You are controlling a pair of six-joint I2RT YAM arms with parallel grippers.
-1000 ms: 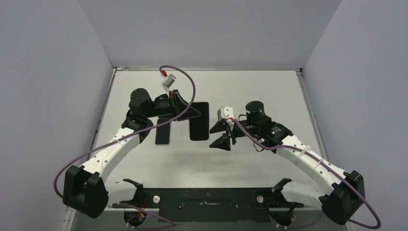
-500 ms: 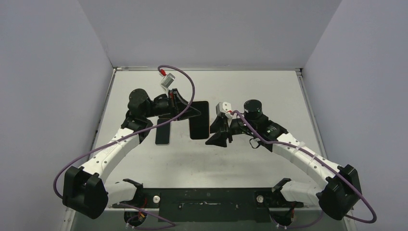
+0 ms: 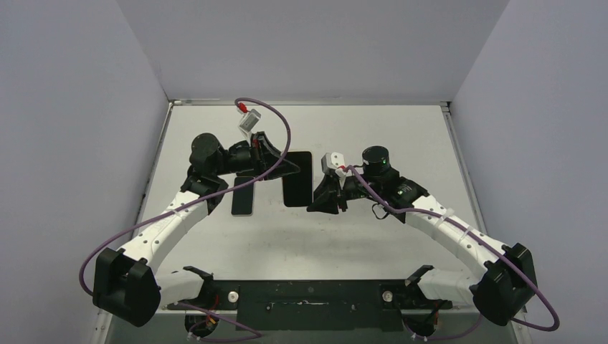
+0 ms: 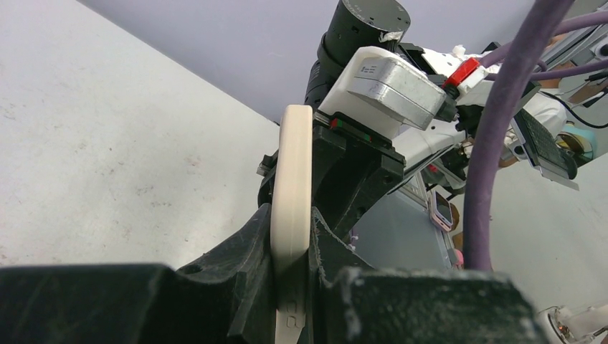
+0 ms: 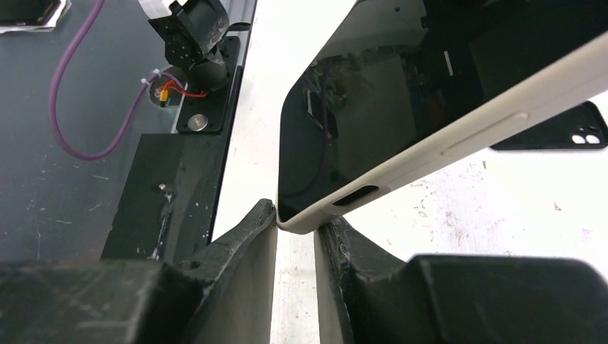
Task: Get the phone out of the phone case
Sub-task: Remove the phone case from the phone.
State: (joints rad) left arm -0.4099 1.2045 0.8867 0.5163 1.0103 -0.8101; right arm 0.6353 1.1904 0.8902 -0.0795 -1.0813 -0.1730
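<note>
Plainly, phone (image 5: pixel 373 107) inside cream phone case (image 5: pixel 466 137), left claw (image 4: pixel 290 240), right claw (image 5: pixel 295 229) both pinching its edges

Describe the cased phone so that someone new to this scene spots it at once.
Above the white table, look midway between the two arms. The cased phone is the dark rectangle pinched by the left gripper and the right gripper. Unlike the black slab lying flat to its left, it wears a cream rim.

Your left tool (image 3: pixel 290 170) and right tool (image 3: pixel 316 198) flank the phone case (image 3: pixel 297 183); left of it, a second slab (image 3: pixel 243 199) lies on the counter (image 3: pixel 387 129).
</note>
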